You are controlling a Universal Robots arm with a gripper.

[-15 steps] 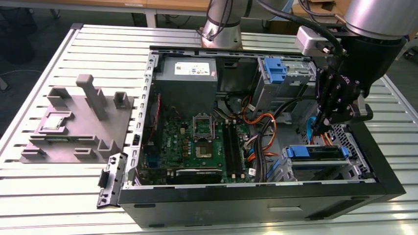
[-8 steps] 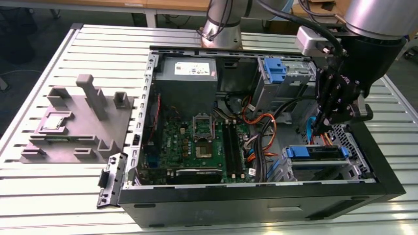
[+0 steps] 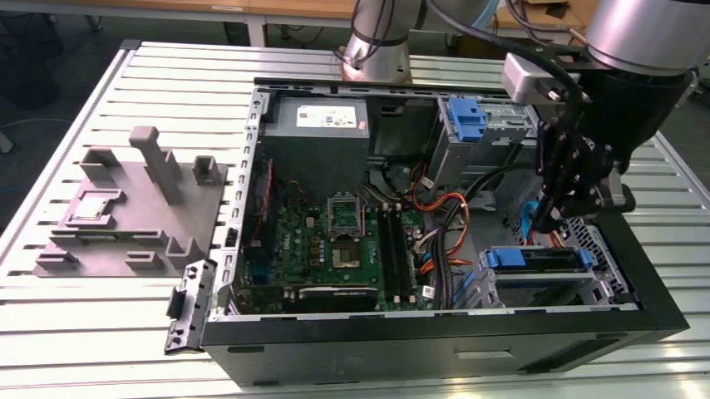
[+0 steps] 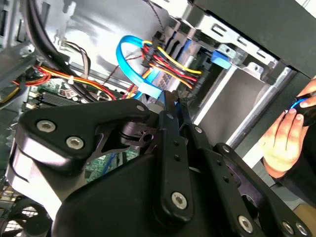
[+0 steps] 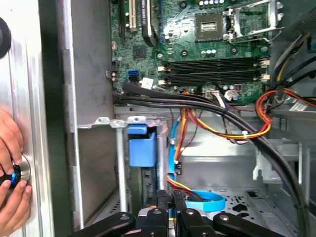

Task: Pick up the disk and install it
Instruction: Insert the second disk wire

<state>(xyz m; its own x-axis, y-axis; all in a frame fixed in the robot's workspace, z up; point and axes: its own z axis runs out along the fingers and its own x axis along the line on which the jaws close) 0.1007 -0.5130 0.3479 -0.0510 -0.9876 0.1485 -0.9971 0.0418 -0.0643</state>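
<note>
Disk (image 3: 534,259) flat in bay (image 3: 600,283), long axis level, blue end toward motherboard (image 3: 322,245); hand (image 3: 551,223) narrow above.

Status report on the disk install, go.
Claw down inside the computer case, above the drive bay. Disk in the bay. Blue cable and wire bundle close by.
</note>
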